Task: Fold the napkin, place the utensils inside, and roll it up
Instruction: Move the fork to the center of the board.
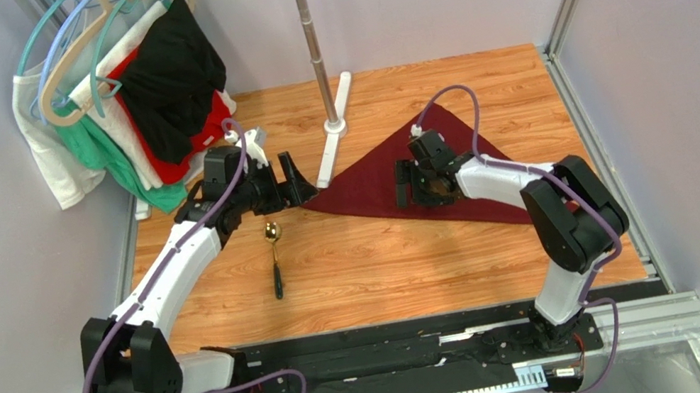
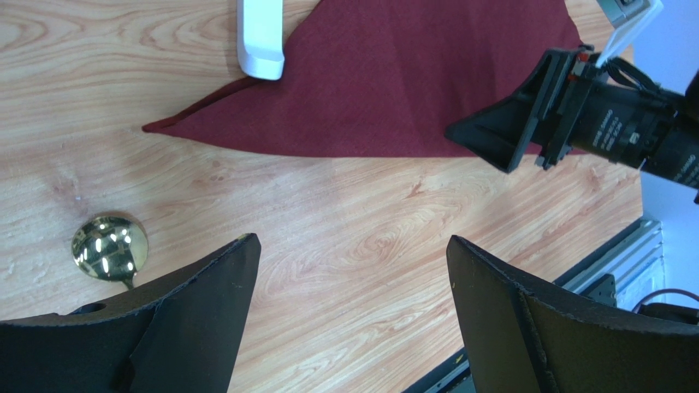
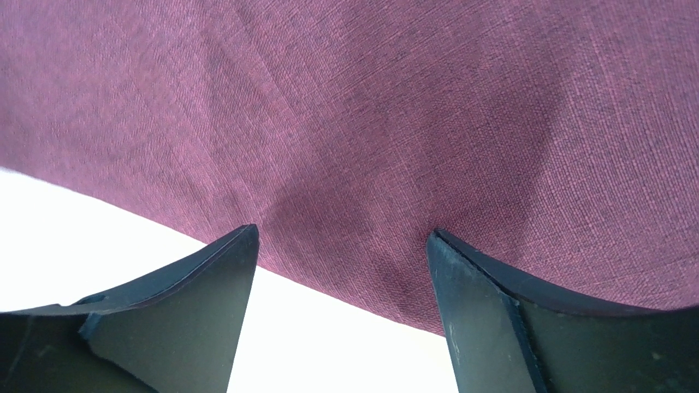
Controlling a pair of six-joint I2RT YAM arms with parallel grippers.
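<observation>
The dark maroon napkin (image 1: 369,185) lies flat as a triangle on the wooden table, right of centre, and also fills the top of the left wrist view (image 2: 410,90). The spoon (image 1: 274,258) rests left of it, gold bowl (image 2: 109,247) toward the back, dark handle pointing to the near edge. My left gripper (image 1: 307,185) hovers open by the napkin's left tip, with bare wood between its fingers (image 2: 351,239). My right gripper (image 1: 414,196) is open just above the napkin's long near edge, cloth (image 3: 369,123) beneath it and nothing between its jaws (image 3: 340,231).
Garments on hangers (image 1: 131,95) hang at the back left. A metal pole (image 1: 305,21) rises from a white base (image 1: 333,124) that touches the napkin's back-left edge (image 2: 261,37). Grey walls stand close on both sides. A black rail (image 1: 402,344) runs along the near edge.
</observation>
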